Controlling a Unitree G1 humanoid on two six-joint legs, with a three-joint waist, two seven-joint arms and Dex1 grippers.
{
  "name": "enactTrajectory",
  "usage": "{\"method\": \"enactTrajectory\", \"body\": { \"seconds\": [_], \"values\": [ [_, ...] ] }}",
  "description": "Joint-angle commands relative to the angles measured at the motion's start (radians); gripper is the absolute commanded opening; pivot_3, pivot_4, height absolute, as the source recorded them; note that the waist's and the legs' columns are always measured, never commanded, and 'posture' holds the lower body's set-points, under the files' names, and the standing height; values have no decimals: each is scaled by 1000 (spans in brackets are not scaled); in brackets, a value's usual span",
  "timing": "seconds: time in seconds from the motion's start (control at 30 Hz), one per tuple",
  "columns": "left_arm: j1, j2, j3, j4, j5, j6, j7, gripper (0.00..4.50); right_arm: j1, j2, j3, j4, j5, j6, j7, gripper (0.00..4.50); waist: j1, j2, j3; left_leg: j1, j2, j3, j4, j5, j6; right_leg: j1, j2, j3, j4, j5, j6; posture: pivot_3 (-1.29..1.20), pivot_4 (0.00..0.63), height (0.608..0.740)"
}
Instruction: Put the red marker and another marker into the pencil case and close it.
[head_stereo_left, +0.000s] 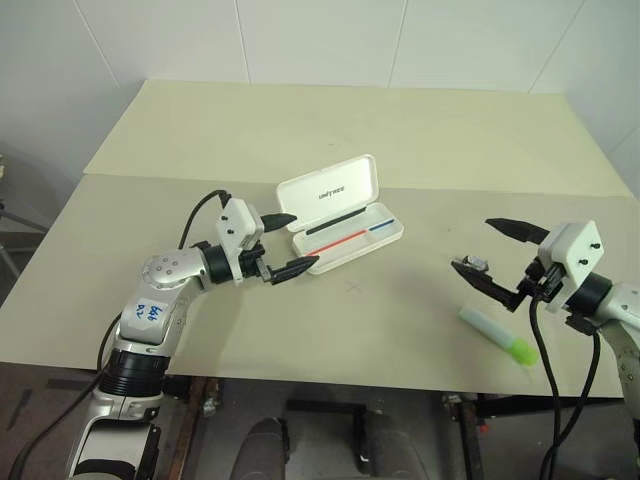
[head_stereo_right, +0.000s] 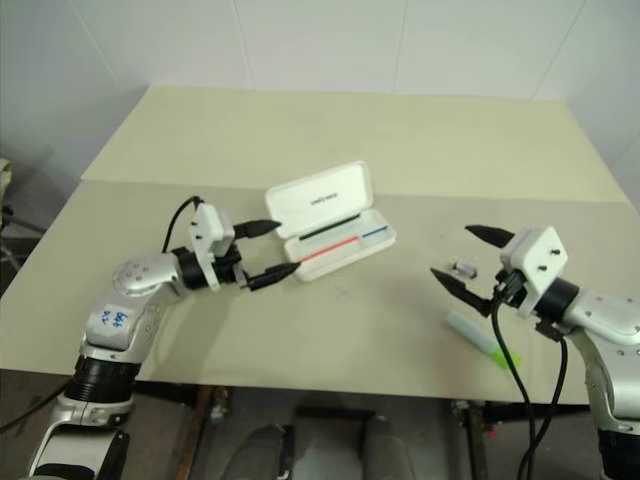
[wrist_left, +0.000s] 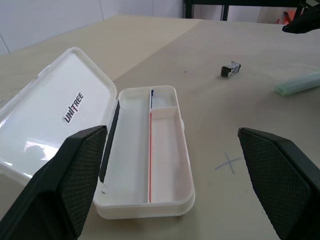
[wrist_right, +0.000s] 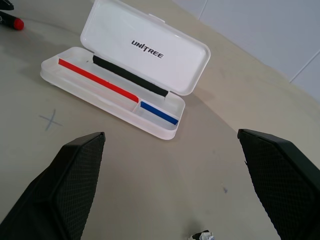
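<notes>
So the pale beige table (head_stereo_left: 400, 130) sits against white wall panels (head_stereo_left: 320, 40); pencil case (head_stereo_left: 340, 215) lies open mid-frame; green marker (head_stereo_left: 498, 334) lower right; red marker (wrist_right: 14, 22) upper left in right wrist view; left gripper (head_stereo_left: 284, 243) and right gripper (head_stereo_left: 492, 252) both spread, empty.

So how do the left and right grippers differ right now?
The left gripper sits at the near end of the open pencil case; the right gripper is apart from it, beside the green highlighter. The left gripper points toward the robot's right, the right gripper toward its left. Both are open and empty.
</notes>
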Motion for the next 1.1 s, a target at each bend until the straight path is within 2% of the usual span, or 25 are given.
{"method": "enactTrajectory", "body": {
  "seconds": [0.03, 0.17, 0.47, 0.77, 0.87, 0.93, 1.1],
  "values": [
    [-29, 8, 3, -11, 6, -13, -7, 4470, -22, 5, -2, -36, 15, -5, -8, 4500, 1, 0, 0, 0, 0, 0, 0, 0, 0, 0, 0, 0, 0, 0, 0, 0, 150, 740],
    [-42, 2, -8, 15, 24, -20, -9, 4470, -10, -1, 4, -55, 41, 12, 21, 4500, 1, 0, 0, 0, 0, 0, 1, 0, 0, 0, 0, 0, 0, 0, 0, 0, 150, 740],
    [-64, 5, -32, 41, 38, 0, -31, 4470, 11, -86, -51, -188, 223, 167, 113, 4500, 2, 0, 0, 0, 0, -1, 0, 0, 0, 0, 0, 0, 0, 0, 0, 0, 150, 740],
    [-86, -24, -66, 74, 58, 0, -43, 4470, 12, -92, -25, -223, 220, 180, 107, 4500, 2, 0, 0, -1, 0, 0, 1, 0, 0, 0, 0, 0, -1, 0, 0, 0, 150, 740],
    [-98, -44, -119, 81, 94, -4, -46, 3872, 17, -69, -7, -211, 197, 155, 104, 4500, 3, 0, 0, -1, 0, -1, 0, 0, 0, 0, 0, 0, -1, 0, 0, 0, 150, 740],
    [-114, -57, -140, 85, 112, 11, -36, 3226, 16, -52, 12, -211, 184, 143, 98, 4500, 3, 0, 0, -1, 0, -1, 1, 0, 0, 0, 0, 0, -1, 0, 0, 0, 150, 740],
    [-136, -70, -172, 113, 153, 30, -13, 3226, 3, -10, 51, -214, 156, 123, 80, 4500, 1, 0, 0, -1, 0, -1, 1, 0, 0, 0, 0, 0, 0, 0, 0, 0, 150, 740]
  ]
}}
